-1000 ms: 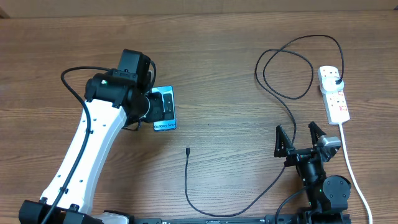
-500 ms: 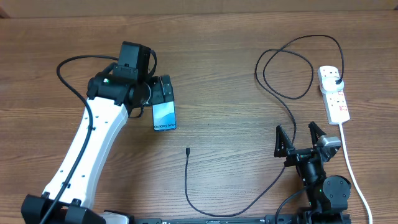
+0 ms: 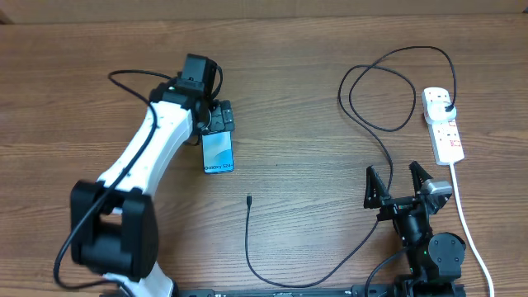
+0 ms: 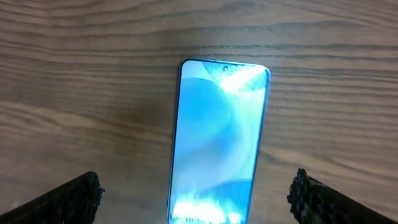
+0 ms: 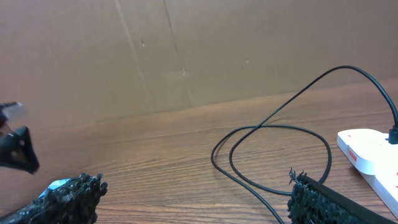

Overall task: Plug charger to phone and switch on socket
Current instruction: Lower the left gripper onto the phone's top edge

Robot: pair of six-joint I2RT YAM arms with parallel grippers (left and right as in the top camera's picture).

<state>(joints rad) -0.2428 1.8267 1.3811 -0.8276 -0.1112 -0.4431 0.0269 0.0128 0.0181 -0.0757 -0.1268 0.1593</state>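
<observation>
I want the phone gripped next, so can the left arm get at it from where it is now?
Probably yes. The left pincer hangs open over the phone, a finger out to each side of it, and nothing lies between.

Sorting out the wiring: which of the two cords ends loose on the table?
The thin black charger cable; its tip lies free near the phone. The thick white cord runs off-frame.

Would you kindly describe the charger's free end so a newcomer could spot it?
On the wooden table, in the overhead view, look just below the lit phone. The connector tip lies there untouched, ending a thin black cable, unlike the thick white cord.
</observation>
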